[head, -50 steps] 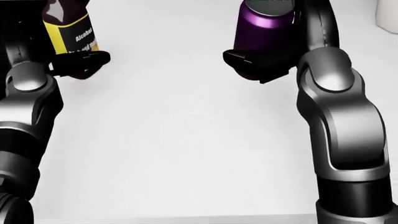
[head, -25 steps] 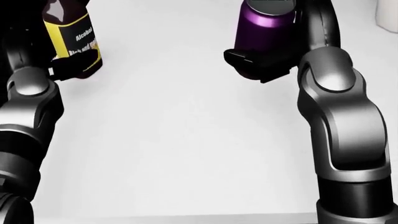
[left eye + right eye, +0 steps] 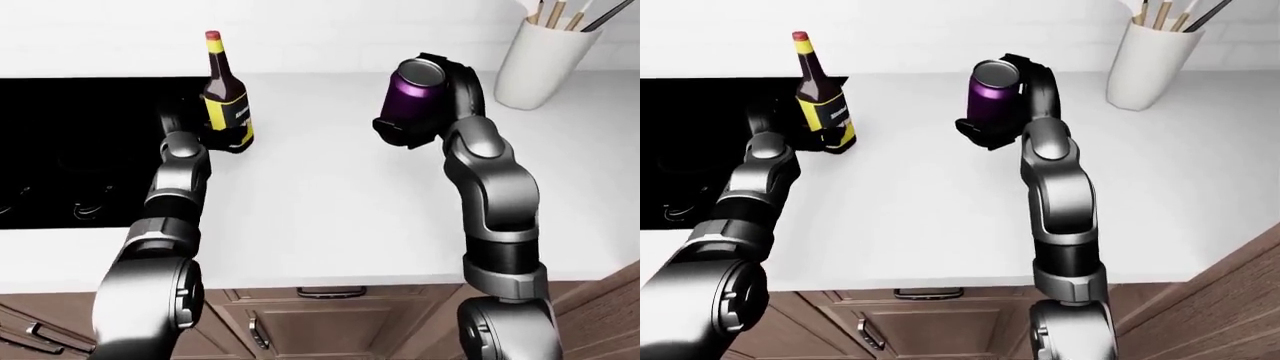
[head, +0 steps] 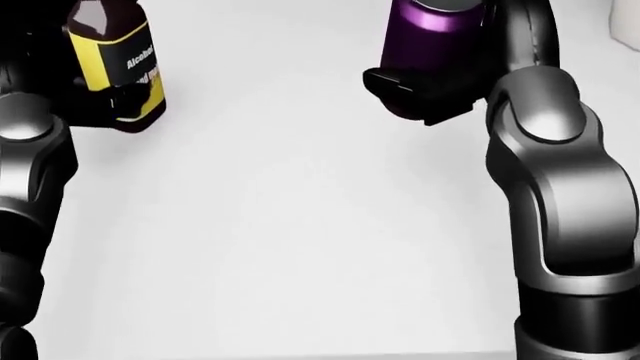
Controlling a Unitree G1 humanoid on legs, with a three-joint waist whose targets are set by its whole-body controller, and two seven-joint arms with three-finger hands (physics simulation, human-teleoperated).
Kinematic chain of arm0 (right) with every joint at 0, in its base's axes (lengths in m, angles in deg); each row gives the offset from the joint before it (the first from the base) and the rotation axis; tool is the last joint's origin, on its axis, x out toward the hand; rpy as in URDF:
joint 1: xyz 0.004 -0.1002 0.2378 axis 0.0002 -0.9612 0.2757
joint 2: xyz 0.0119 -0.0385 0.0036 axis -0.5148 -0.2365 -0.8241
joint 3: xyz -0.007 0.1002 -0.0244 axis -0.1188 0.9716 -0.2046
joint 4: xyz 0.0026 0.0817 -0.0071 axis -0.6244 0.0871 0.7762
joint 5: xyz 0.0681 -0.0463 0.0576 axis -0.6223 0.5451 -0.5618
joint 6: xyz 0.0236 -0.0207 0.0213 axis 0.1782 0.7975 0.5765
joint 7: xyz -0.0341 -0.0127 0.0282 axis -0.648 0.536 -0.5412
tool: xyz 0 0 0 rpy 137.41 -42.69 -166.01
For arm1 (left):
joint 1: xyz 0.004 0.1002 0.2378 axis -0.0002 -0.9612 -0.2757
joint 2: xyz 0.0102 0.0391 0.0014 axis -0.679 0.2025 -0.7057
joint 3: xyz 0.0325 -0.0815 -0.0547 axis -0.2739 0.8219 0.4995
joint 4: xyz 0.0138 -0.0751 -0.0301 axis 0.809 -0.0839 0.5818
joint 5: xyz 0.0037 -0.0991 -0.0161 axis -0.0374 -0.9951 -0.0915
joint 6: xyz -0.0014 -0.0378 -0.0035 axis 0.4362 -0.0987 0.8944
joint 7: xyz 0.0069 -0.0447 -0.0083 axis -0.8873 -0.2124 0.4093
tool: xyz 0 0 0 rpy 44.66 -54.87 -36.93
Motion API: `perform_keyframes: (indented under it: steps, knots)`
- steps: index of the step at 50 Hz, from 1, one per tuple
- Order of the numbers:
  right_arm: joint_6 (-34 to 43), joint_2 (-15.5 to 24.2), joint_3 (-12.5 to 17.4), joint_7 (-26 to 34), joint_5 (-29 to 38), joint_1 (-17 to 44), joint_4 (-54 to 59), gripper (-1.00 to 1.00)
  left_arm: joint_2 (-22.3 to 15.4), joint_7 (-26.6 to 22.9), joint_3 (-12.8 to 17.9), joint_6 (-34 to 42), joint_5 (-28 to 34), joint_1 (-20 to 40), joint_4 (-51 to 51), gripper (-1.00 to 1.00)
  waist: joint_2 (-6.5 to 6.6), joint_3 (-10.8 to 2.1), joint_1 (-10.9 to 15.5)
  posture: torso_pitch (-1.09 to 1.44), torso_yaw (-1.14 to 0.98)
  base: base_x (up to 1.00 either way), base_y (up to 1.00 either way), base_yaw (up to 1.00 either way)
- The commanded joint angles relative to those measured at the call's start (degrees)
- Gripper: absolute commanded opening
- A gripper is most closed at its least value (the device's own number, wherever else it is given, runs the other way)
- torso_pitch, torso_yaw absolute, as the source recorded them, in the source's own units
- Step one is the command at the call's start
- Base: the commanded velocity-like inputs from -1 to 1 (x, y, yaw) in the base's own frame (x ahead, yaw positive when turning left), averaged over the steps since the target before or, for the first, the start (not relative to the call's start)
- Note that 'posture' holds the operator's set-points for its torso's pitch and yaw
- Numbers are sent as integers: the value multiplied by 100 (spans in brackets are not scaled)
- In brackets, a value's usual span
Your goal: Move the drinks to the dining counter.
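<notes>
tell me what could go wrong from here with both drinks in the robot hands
1. The purple can sits tilted in the right robot hand, gripped near its base, so it might slip during carrying.
2. The bottle is tall and the left robot hand holds only its lower part; a quick swing could tip it.
3. The utensil holder stands close to the right arm, so a wide turn might knock it.

Yellow-labelled bottle (image 3: 226, 97) upright on white counter (image 3: 320, 202), purple can (image 3: 410, 94) gripped in right hand (image 3: 415, 127)

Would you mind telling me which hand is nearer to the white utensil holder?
Right. The right hand, gripping the purple can, sits just left of the utensil holder; the left hand is far left at the bottle.
</notes>
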Motion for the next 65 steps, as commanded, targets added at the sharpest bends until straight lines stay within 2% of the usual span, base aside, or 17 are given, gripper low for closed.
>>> perform_keyframes:
  steps: [1, 12, 17, 24, 30, 32, 35, 38, 39, 40, 41, 46, 47, 50, 55, 62, 65]
  knots:
    - [-80, 45, 21, -18, -25, 228, -258, -100, -116, -90, 29, -52, -12, 293, -636, -100, 34, -227, -2, 0, 0, 0, 0, 0]
    - [233, 46, -50, 32, 15, 275, -588, -100, -109, -485, 100, 1631, -43, -383, -3355, -100, 67, -299, 7, 0, 0, -5, 2, 0]
    - [355, 23, -64, 54, 52, 327, -689, -100, -155, -526, 171, 1780, -45, -442, -3603, -100, -299, -357, 47, 0, 0, -64, 41, 0]
    - [417, -14, -77, 73, 87, 388, -737, -100, -200, -559, 205, 1932, -74, -483, -3830, -100, -52, -238, 181, 0, 0, -79, 57, 0]
    - [847, -33, -69, 49, 5, 670, -916, -100, -264, -633, 223, 2351, -107, -496, -4350, -100, 614, -155, 12, 0, 0, -49, 83, 0]
    - [858, -44, -73, 40, -11, 671, -928, -100, -255, -648, 218, 2361, -98, -526, -4392, -100, 489, 100, 14, 0, 0, 0, 100, 0]
    - [864, -42, -82, 36, -26, 690, -924, -100, -243, -671, 209, 2429, -78, -537, -4481, -100, 356, -38, -78, 0, 0, 0, 100, 0]
    - [893, -44, -89, 49, -38, 660, -976, -100, -219, -683, 204, 2464, -62, -568, -4552, -100, 113, 39, -96, 0, 0, 0, 100, 0]
    - [879, -40, -92, 58, -40, 643, -982, -100, -213, -680, 210, 2474, -59, -570, -4564, -100, -74, -14, -112, 0, 0, 0, 100, 0]
    - [907, -44, -86, 62, -49, 638, -1011, -100, -209, -684, 208, 2481, -54, -577, -4582, -100, -498, -180, -25, 0, 0, 0, 0, 100]
    - [917, -50, -84, 76, -67, 628, -1032, -100, -211, -689, 212, 2536, -52, -581, -4650, -100, -199, -9, 41, 0, 0, 0, 0, 100]
    - [1003, -43, -95, 107, -61, 632, -1124, -100, -222, -714, 217, 2618, -32, -576, -4758, -100, 729, -188, 328, 0, 0, 0, 0, 100]
    - [1011, -41, -95, 106, -59, 635, -1129, -100, -223, -715, 219, 2618, -30, -576, -4761, -100, 475, -86, 323, 0, 0, 0, 0, 100]
    - [1052, -40, -109, 117, -54, 657, -1159, -100, -251, -739, 234, 2656, -29, -560, -4796, -100, 276, -201, 450, 0, 0, 0, 0, 100]
    - [1090, -52, -130, 130, -36, 692, -1174, -100, -285, -760, 257, 2728, -31, -567, -4876, -100, 92, 10, 395, 0, 0, 0, 0, 100]
    - [1120, -69, -138, 141, -10, 737, -1196, -100, -303, -796, 257, 2791, -30, -586, -4980, -100, -208, -28, 249, 0, 0, 0, 0, 100]
    - [1127, -79, -125, 132, -6, 739, -1204, -100, -287, -857, 238, 2807, -38, -600, -5031, -100, -741, -220, 196, 0, 0, 0, 0, 100]
